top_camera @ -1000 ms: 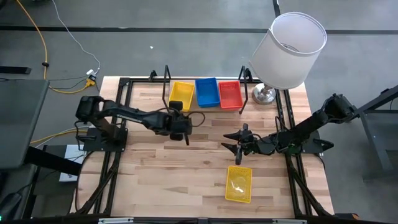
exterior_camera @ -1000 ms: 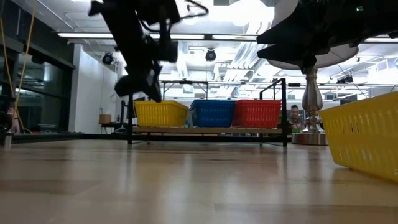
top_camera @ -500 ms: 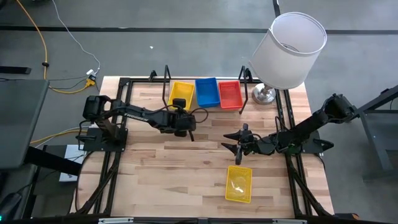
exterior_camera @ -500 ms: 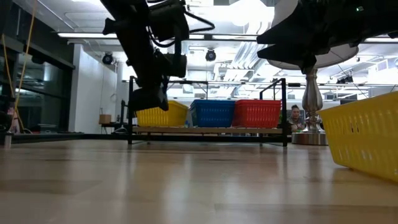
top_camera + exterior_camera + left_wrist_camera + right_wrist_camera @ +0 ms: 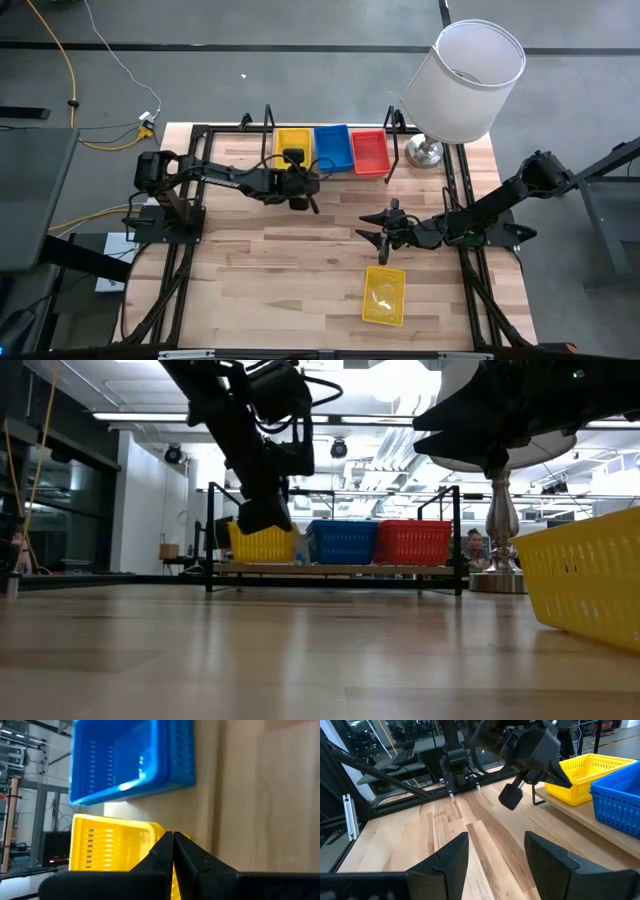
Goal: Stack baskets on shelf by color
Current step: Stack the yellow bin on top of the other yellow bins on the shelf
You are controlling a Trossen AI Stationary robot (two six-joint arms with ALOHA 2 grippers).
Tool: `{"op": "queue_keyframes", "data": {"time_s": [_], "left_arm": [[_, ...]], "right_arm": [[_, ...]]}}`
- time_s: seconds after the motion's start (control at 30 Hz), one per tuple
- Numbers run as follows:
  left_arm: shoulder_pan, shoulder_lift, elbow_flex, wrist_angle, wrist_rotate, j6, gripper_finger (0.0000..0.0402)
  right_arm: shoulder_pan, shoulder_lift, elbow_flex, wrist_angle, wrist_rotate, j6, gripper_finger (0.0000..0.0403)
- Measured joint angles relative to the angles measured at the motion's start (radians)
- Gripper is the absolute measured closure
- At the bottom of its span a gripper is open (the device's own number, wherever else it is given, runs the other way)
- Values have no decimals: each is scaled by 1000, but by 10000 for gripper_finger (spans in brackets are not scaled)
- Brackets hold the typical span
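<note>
I have the left gripper (image 5: 303, 196) hanging just in front of the shelf (image 5: 328, 172), its fingers pressed together with nothing between them; the left wrist view shows the two tips (image 5: 172, 851) meeting in a closed wedge. Directly beyond those tips sits the yellow basket on the shelf (image 5: 112, 850), and beside that, farther along the board, the blue basket (image 5: 131, 760). From above I read the row as yellow (image 5: 290, 148), blue (image 5: 332, 147), then the red basket (image 5: 370, 152), all three side by side on the light-wood board between the black end loops. In the low view the left gripper (image 5: 262, 515) overlaps the yellow basket's near corner (image 5: 265, 544), though I cannot be sure from that angle whether it touches. My right gripper (image 5: 381, 236) waits over the middle of the table, well apart from the shelf, its fingers (image 5: 445, 862) partly open and empty. Just below it, toward the front edge of the table, lies a loose yellow basket (image 5: 384, 295) on the wood, looming large at the side of the low view (image 5: 585, 585). A lamp (image 5: 465, 80) stands beyond the shelf's red end.
</note>
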Motion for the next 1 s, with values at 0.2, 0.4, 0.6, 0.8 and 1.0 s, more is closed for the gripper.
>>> {"op": "queue_keyframes", "data": {"time_s": [0.2, 0.4, 0.6, 0.8, 1.0], "left_arm": [[-56, -36, 0, 19, 24, 7, 401], [-169, -119, 0, -11, 223, -186, 401], [-310, -165, -130, 333, 342, -281, 401], [-387, -246, -435, 975, 409, -286, 401], [-366, -479, -698, 1206, 401, -383, 401]], "right_arm": [[0, 0, 0, 0, 0, -1, 222], [0, 0, 0, 0, -5, -1, 222], [0, 0, 0, -1, -67, 0, 222], [10, 0, 0, 4, -151, 18, 222], [54, 0, 14, -2, -124, -19, 222]]}}
